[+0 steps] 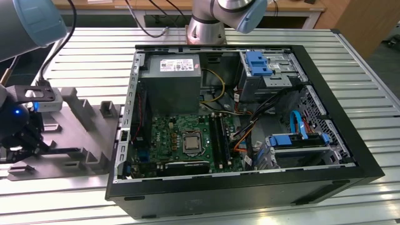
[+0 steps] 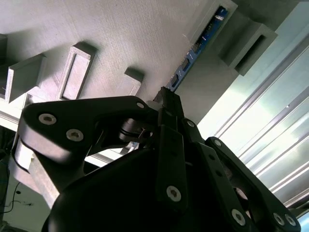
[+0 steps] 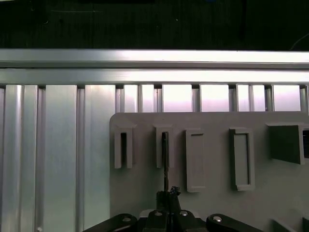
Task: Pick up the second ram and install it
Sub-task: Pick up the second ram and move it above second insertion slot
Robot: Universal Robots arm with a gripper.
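Claw [image 3: 167,194] tight on one second ram [image 3: 165,159], in one gray holder [image 3: 217,121].

We see a ribbed aluminium table [image 1: 93,51] catching bright reflections, a wooden bench [image 1: 293,8] behind it, and a wooden cabinet [image 1: 366,23] beside grey floor [image 1: 388,63] at the exterior view's right.

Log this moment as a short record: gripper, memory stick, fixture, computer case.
gripper: black gripper low over the grey fixture plate, near the middle of the stick
memory stick: long, narrow dark blue-green memory stick standing on edge in a raised grey holder of the plate, not yet installed
fixture: plate lies on the slatted aluminium table, at the exterior view's left of the case
computer case: open black computer case, green motherboard exposed inside
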